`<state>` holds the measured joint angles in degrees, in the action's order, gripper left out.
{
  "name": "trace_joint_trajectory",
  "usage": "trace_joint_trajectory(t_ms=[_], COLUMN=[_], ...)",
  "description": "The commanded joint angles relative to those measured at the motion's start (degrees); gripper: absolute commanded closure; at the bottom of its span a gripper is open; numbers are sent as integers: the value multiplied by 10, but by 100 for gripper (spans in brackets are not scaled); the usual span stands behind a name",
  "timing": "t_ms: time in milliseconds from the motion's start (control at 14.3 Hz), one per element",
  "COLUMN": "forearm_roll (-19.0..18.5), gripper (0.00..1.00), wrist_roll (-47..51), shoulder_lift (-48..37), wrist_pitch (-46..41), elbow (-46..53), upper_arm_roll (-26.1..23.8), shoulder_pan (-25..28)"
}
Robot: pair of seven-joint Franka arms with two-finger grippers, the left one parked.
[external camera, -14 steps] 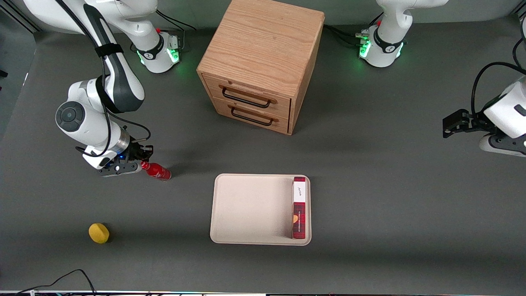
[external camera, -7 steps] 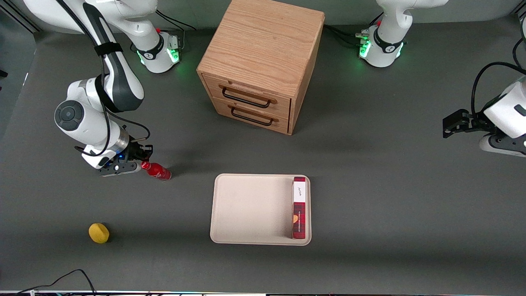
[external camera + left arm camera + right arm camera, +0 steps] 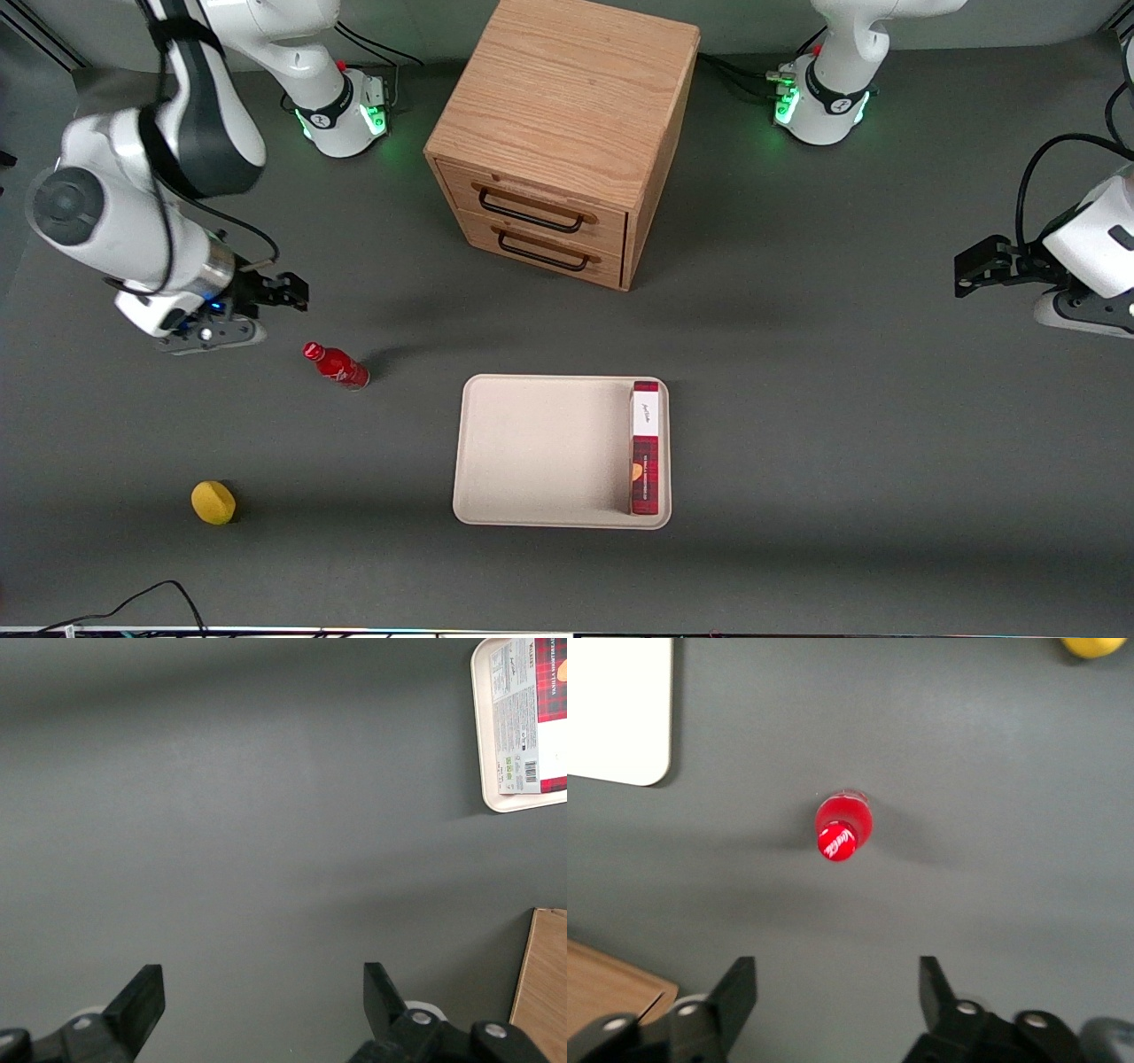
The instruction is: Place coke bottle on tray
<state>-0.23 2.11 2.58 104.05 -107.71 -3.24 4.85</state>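
A dark grey table (image 3: 797, 425) was seen, lit evenly, with soft shadows laid on it. A wooden cabinet (image 3: 567, 115) with two drawers and dark handles was placed on it. A black cable (image 3: 133, 602) was seen at its nearest edge.

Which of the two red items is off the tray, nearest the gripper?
The coke bottle, standing upright on the table near the open gripper. The red plaid box lies on the tray.

Even, moderate overhead light; soft shadows fall beside the cabinet (image 3: 558, 133) and bottle (image 3: 337, 364). Gripper (image 3: 288, 292) above the table, fingers spread, slightly blurred. Tray (image 3: 616, 709) overexposed in wrist view.
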Motion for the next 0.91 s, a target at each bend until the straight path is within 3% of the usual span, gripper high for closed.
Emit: trace_joint_trajectory(t_ms=[0, 140, 488, 837], forearm_roll=[-9, -7, -2, -2], gripper=[0, 0, 0, 0], wrist_roll=[-7, -21, -25, -24], shoulder_lift=[8, 7, 14, 32], wrist_pitch=[-134, -197, -207, -33], elbow=[140, 207, 234, 104], upper_arm_roll=[2, 2, -2, -3], shoulder_pan=[-7, -9, -23, -20])
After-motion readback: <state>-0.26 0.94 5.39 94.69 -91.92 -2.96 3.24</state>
